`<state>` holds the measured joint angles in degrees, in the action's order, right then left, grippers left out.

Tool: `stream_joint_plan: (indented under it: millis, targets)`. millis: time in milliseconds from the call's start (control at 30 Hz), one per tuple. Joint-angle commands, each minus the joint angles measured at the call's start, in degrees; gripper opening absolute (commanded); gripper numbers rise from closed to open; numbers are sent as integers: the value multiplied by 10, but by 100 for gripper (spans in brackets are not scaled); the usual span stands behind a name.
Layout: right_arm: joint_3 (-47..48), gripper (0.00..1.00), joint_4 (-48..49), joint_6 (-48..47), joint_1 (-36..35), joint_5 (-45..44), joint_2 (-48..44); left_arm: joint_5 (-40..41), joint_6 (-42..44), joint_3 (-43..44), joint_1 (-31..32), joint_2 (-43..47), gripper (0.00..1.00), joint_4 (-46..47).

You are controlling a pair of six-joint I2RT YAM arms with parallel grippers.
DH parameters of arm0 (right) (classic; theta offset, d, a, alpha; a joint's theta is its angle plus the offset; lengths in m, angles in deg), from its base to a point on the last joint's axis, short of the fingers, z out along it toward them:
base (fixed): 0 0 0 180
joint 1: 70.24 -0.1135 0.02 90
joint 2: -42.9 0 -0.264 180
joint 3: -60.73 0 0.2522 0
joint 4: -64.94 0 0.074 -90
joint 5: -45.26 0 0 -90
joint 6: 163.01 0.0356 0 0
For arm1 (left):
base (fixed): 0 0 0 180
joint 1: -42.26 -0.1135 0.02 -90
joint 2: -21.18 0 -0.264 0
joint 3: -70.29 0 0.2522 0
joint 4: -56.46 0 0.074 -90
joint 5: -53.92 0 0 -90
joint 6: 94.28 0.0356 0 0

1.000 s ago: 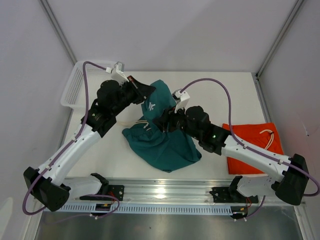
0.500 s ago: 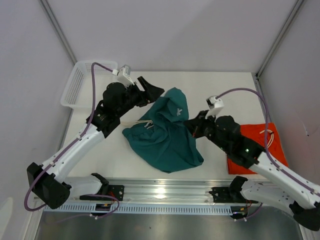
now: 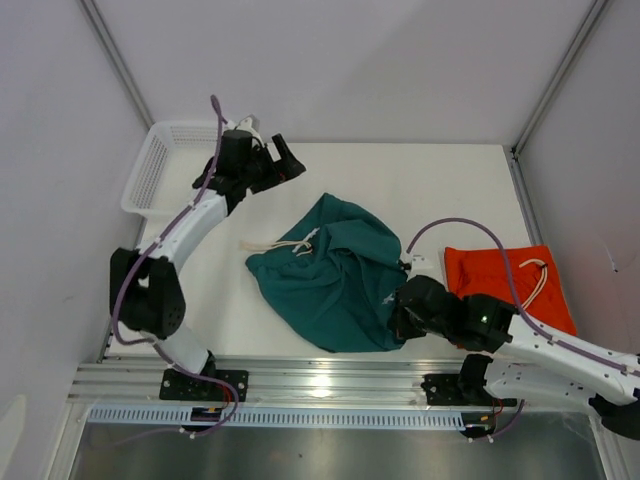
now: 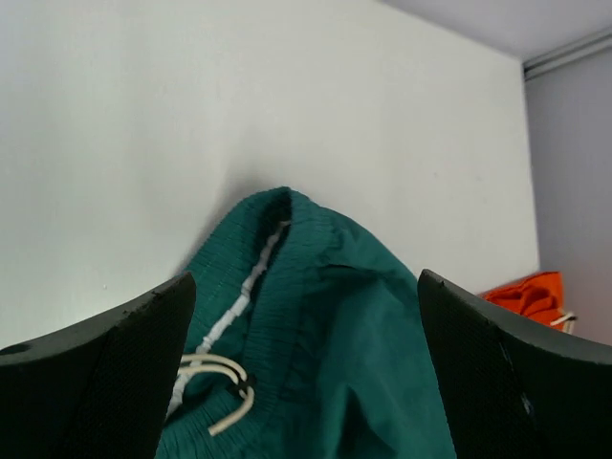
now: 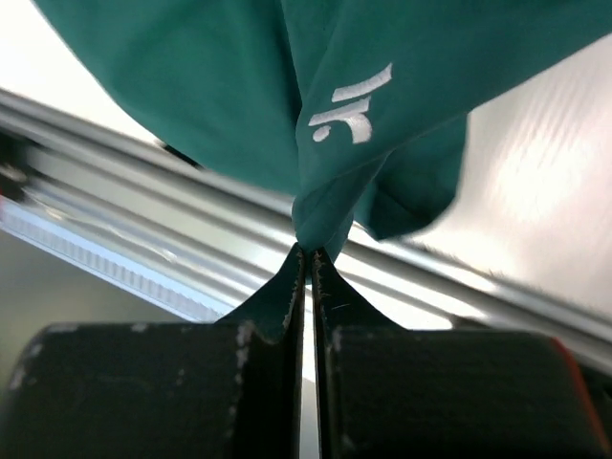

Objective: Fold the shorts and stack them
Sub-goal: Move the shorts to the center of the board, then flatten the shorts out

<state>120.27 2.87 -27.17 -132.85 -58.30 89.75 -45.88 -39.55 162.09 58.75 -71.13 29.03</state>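
The teal shorts [image 3: 325, 275] lie crumpled at frame centre on the surface [image 3: 440, 190]. The right claw [image 5: 308, 253] is clamped on their lower-right edge, its tips hidden from above. The orange shorts [image 3: 500, 285], right of centre, are partly covered by the right arm [image 3: 545, 342]. The left claw [image 3: 290, 160], upper left near the basket [image 3: 150, 170], stands apart, empty.
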Motion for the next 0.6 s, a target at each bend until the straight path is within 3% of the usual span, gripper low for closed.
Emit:
stream_joint_plan:
  millis: [0,233,333,567]
  targets:
    - [10,0,-87,52,-61,-24,29,-42,42,52,-2,-78,98,-12]
    - [-13,0,-141,124,-167,-30,83,-148,47,178,10,-238,92,3]
    - [-49,0,-133,141,-186,-16,77,-166,54,198,20,-280,89,14]
    - [-75,0,-106,159,-205,-16,85,-277,107,272,56,-352,91,10]
